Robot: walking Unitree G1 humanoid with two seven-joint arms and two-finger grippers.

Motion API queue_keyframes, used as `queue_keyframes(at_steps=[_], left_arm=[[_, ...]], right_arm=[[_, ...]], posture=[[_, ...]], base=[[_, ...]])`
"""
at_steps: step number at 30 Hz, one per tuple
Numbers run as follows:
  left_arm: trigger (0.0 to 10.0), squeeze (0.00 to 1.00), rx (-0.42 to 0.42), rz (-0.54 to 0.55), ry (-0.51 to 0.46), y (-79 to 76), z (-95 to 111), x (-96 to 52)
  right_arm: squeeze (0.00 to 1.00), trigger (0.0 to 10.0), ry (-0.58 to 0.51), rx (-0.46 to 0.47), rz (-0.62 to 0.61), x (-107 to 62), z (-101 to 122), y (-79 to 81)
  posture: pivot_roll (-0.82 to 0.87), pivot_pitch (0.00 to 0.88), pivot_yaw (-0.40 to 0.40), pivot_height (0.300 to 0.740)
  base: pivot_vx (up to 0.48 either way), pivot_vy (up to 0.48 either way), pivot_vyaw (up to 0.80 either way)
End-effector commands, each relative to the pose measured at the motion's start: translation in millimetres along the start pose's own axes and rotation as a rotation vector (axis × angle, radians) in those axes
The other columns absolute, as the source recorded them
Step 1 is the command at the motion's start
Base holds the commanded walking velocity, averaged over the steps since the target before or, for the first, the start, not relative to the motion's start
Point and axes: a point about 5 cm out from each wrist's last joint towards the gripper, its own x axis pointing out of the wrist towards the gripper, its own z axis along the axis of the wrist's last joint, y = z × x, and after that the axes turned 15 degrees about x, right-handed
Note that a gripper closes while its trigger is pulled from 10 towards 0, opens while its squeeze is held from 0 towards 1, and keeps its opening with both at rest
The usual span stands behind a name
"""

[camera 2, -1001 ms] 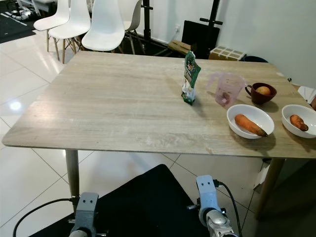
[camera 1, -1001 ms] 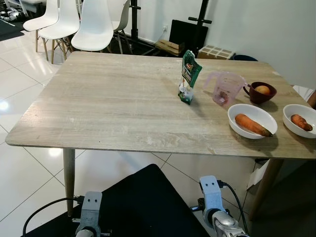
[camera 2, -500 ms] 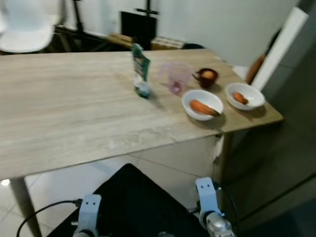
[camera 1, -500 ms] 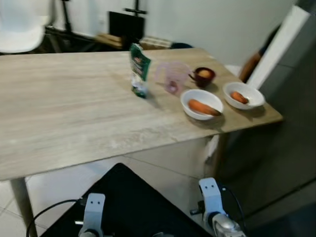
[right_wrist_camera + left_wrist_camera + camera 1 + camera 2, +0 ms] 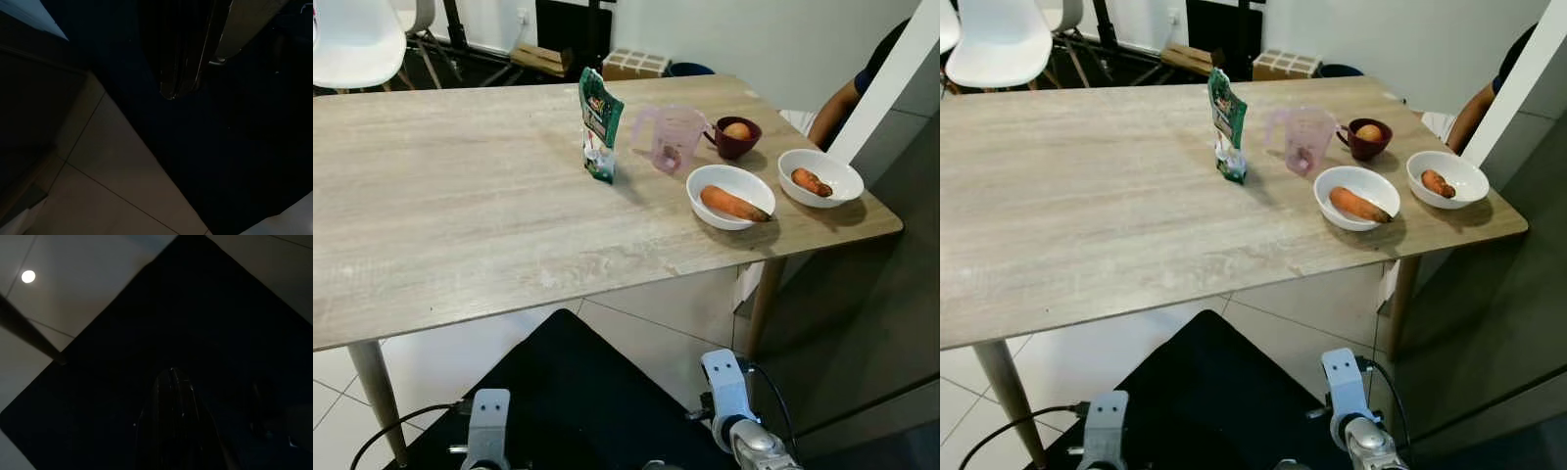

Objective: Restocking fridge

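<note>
1. My view has swung right: the desk (image 5: 460, 215) sits further left, its right end in full view.
2. Carrots (image 5: 732, 203) wait in bowls far right; both tools hang low, clenched, empty.

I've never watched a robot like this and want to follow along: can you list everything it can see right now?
Light wooden table: one, centre.
Green snack pouch: one, upright, mid-table.
Clear pink plastic measuring jug: one, right of the pouch.
Dark red cup: one, holding a round orange fruit, behind the bowls.
White bowls: two, each with one orange carrot, nearer, farther right.
White chair: far left.
Cardboard box: one, beyond the table.
Person's arm: far right.
Left gripper, right gripper: black, hanging low, shut.
</note>
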Motion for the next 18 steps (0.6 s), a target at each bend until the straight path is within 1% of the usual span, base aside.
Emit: queue_keyframes(at_steps=[1,5,6,10,18], left_arm=[[10.0,0.0,-0.008,0.009,0.005,-3.8,-3.7,-2.7],[10.0,0.0,0.006,0.01,-0.002,-3.8,-2.3,-2.4],[10.0,0.0,-0.018,0.022,0.001,-2.4,-2.0,-2.0],[10.0,0.0,0.003,0.045,-0.03,1.5,4.0,-0.2],[10.0,0.0,-0.003,0.055,-0.049,3.1,6.4,0.0]], right_arm=[[0.0,10.0,0.008,-0.003,-0.005,-1.9,-4.1,-3.2],[0.0,10.0,0.006,-0.007,-0.002,-1.3,-2.9,-2.2],[0.0,10.0,0.004,-0.009,0.0,-0.8,-2.0,-0.8],[0.0,10.0,-0.01,-0.012,0.009,1.5,3.2,3.7],[0.0,10.0,-0.017,-0.013,0.013,2.1,5.3,4.2]], posture=[[-0.06,0.119,-0.079,0.74],[-0.06,0.114,-0.078,0.74],[-0.06,0.111,-0.077,0.74],[-0.06,0.103,-0.076,0.74],[-0.05,0.1,-0.077,0.74]], base=[[0.0,-0.48,0.0],[0.0,-0.48,0.0],[0.0,0.0,0.0],[0.0,0.0,0.0],[0.0,0.0,0.0]])
